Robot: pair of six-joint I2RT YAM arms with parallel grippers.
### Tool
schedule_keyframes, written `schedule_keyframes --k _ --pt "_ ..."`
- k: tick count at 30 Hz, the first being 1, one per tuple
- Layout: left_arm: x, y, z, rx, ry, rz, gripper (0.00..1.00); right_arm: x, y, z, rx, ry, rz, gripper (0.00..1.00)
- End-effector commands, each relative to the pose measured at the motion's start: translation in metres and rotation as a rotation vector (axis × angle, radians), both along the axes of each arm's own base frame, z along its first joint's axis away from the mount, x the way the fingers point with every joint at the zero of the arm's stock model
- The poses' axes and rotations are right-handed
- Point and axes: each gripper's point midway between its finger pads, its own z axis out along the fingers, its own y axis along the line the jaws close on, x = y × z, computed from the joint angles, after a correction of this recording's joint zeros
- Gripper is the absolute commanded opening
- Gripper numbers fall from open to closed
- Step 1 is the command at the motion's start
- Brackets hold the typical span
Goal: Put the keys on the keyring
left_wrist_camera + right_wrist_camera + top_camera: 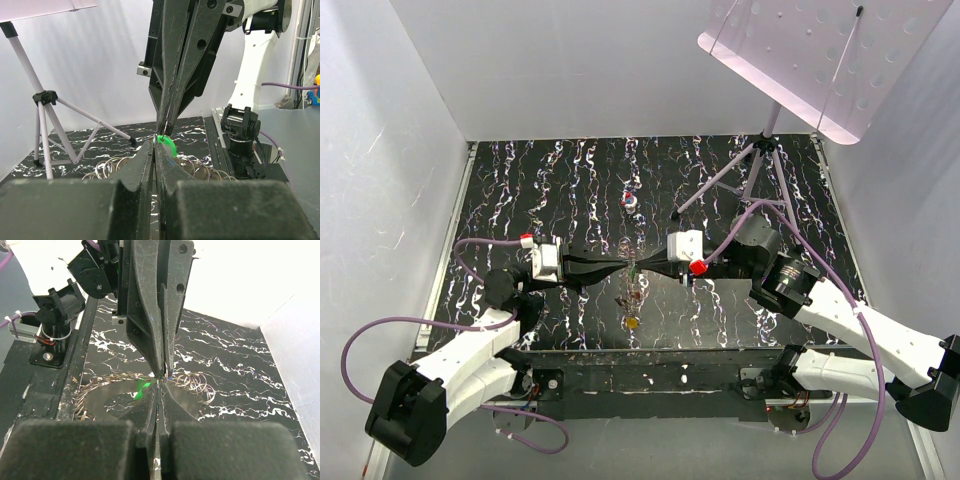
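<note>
- Nearest us, in the left wrist view, the left gripper (154, 150) shows matte black, wedge-shaped fingers clenched tip to tip.
- Just at 1 o'clock from those tips we see the green key (167, 143), a glossy, curved plastic head. It sits right at the tapered tip of the right gripper (159, 386), which is clamped equally tight. We cannot tell which of the two tools actually holds the key.
- Below the meeting tips lies the keyring (97, 400), flat dull-grey metal with a wide dark centre hole and a rim fringed with thin wire loops.
- From above, a reddish key (637, 296) and the yellow key (632, 323) lie at 6 o'clock of the tips, one after the other.
- A small red-white-blue blob (630, 200) sits well apart at 12 o'clock.
- The keyring and keys are held up above the table (550, 170), black with white marbled streaks.
- At 2 o'clock we see a slim lilac tripod (760, 160) bearing a tilted, pale pink, dotted panel (820, 50).
</note>
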Motion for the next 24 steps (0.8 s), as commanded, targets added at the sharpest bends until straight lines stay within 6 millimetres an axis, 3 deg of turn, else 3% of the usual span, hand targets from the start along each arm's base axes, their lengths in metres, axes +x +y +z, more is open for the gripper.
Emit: schedule_keyframes --k 1,12,24 --pt "-0.0061 0.0062 0.0125 -0.041 -0.068 0.019 0.0 -0.001 -0.0015 0.0202 0.056 -0.051 -0.005 0.01" --pt "-0.0052 0.0058 0.0122 -0.039 -0.067 0.015 0.0 0.0075 -0.0026 0.0233 0.071 -0.059 -0.052 0.01" --pt "-0.0029 0.0062 0.0117 -0.041 -0.065 0.029 0.0 0.0031 -0.0013 0.022 0.065 -0.047 -0.027 0.01"
